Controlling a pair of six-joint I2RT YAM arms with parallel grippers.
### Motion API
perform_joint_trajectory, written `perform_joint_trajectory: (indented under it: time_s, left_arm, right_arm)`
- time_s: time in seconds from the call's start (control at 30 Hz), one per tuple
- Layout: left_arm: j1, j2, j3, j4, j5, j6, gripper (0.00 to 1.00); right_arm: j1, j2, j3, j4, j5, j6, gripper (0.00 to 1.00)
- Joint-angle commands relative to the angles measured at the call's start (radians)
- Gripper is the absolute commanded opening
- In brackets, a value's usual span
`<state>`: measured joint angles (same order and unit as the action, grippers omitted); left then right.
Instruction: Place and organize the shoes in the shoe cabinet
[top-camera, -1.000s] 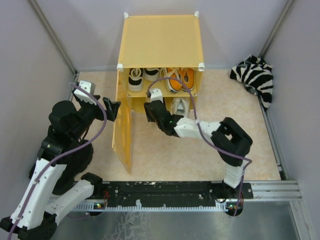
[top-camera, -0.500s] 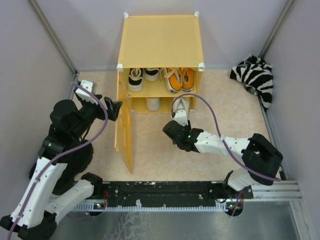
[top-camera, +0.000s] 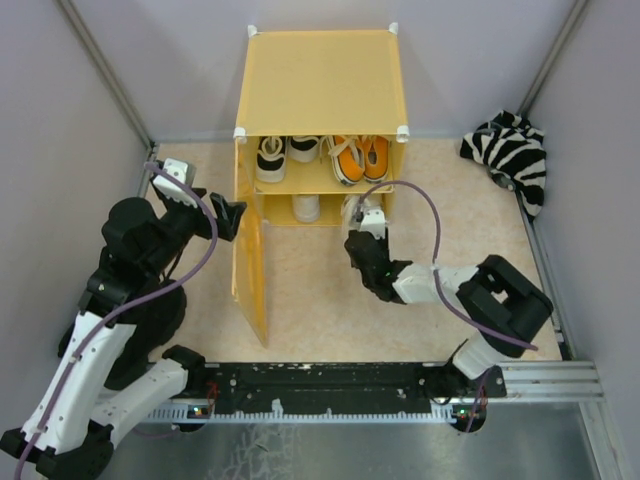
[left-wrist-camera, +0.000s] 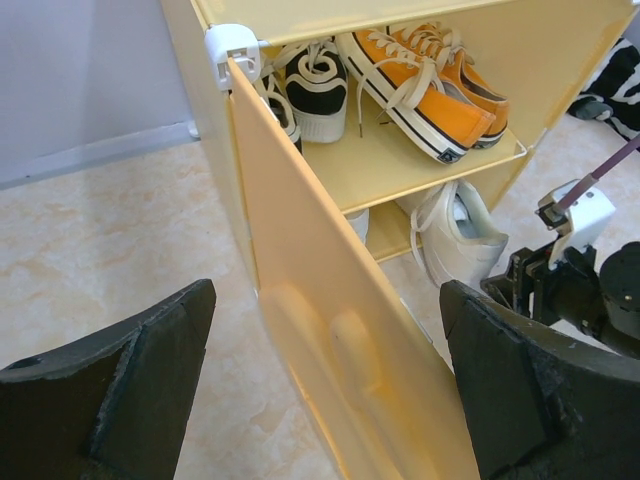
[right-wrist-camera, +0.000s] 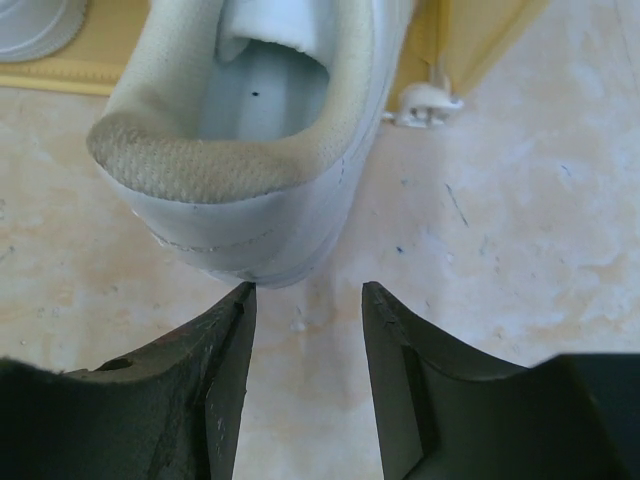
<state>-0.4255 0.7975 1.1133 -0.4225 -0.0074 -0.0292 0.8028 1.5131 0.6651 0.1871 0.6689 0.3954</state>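
Note:
The yellow shoe cabinet stands at the back with its door swung open toward me. On the inner shelf sit the black shoes and the orange shoes. Below, one off-white shoe lies inside on the left. A second off-white shoe sticks heel-out at the lower right opening. My right gripper is open just behind that heel, left fingertip at the heel's edge, nothing between the fingers. My left gripper is open wide, straddling the door's edge without touching it.
A zebra-striped fabric bundle lies at the back right by the wall. Grey walls close in on both sides. The right arm's cable loops over the floor in front of the cabinet.
My right gripper left the lower left compartment, swung right and now sits behind the right off-white shoe's heel, jaws slightly narrower. The left arm stayed put.

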Motion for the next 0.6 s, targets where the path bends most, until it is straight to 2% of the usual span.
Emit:
perform_joint_trajectory:
  time_s: [0.0, 0.1, 0.33, 0.57]
  left_arm:
    - [0.0, 0.002, -0.015, -0.073, -0.023, 0.02, 0.99]
    - [-0.001, -0.001, -0.013, -0.074, -0.026, 0.02, 0.99]
    - [0.0, -0.009, -0.01, -0.082, -0.04, 0.023, 0.99]
    - [-0.001, -0.005, -0.01, -0.085, -0.045, 0.024, 0.99]
  right_arm:
    - [-0.038, 0.117, 0.069, 0.324, 0.03, -0.134, 0.47]
    - [-0.056, 0.189, 0.119, 0.401, 0.039, -0.179, 0.47]
    - [-0.094, 0.265, 0.211, 0.46, 0.1, -0.196, 0.46]
    - [-0.169, 0.333, 0.244, 0.499, 0.06, -0.211, 0.46]
